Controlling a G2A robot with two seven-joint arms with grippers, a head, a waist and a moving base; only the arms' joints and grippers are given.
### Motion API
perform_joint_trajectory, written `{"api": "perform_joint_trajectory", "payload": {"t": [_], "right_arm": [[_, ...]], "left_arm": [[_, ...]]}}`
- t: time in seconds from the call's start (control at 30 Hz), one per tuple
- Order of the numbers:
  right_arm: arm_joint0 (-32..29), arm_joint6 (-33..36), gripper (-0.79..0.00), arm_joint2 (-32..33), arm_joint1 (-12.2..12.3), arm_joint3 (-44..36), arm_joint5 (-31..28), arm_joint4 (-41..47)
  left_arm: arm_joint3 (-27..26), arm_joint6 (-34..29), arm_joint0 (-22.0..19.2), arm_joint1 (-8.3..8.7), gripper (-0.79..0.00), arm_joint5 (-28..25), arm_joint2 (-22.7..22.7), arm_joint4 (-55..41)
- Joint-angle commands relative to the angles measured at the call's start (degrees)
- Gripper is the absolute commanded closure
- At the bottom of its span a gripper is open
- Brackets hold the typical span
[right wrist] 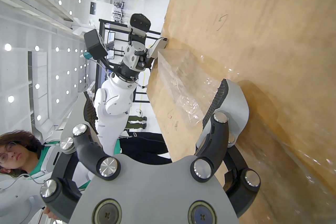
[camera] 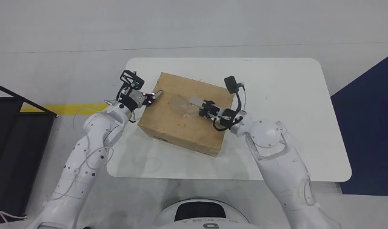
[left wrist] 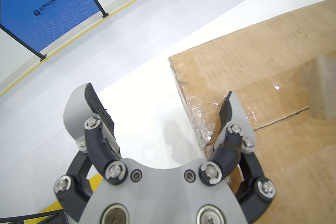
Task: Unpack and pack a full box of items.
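Note:
A closed brown cardboard box point(camera: 182, 123) stands on the left half of the white table point(camera: 285, 83), with clear tape point(camera: 185, 102) along its top seam. My left gripper point(camera: 154, 96) is open at the box's left top corner point(left wrist: 181, 72); one finger point(left wrist: 228, 109) lies over the taped edge, the other point(left wrist: 97, 104) hangs over the table. My right gripper point(camera: 203, 108) is open on the box's top near the crinkled, partly lifted tape point(right wrist: 181, 88), one finger point(right wrist: 223, 96) against the cardboard. Nothing is held between either pair of fingers.
The table has bare room to the right of the box point(camera: 291, 120) and a strip behind it. A dark rack point(camera: 18, 138) stands on the floor left of the table. Blue and white partition panels point(left wrist: 47, 7) line the far floor.

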Motion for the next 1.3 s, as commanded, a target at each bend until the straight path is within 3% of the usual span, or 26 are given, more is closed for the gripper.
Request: {"api": "perform_joint_trajectory", "payload": {"t": [0.0, 0.23, 0.67, 0.97, 1.27], "right_arm": [[1.38, -0.05, -0.785, -1.53, -0.13, 0.83, 0.38, -0.24], [3.81, -0.74, -0.785, -4.00, -0.28, 2.37, 0.58, 0.20], [2.81, -1.85, -0.785, -3.01, 0.36, 2.85, -2.13, 3.19], [7.59, -3.51, -0.785, -8.14, -0.32, 5.54, 1.21, 1.49], [11.87, -4.51, -0.785, -12.50, -1.23, 8.00, 3.21, 2.39]], "left_arm": [[0.00, 0.00, 0.00, 0.00, -0.785, 0.00, 0.00, 0.00], [-1.25, 0.84, 0.67, 0.05, -0.785, 0.42, -0.27, 1.20], [-5.86, 1.15, 2.75, 0.23, -0.785, 0.73, -1.99, 3.33], [-2.01, 0.16, 3.04, 0.49, -0.785, 2.92, -5.47, 3.93], [4.13, -0.66, 1.47, 0.01, -0.785, 2.68, -3.41, 5.13]]}}
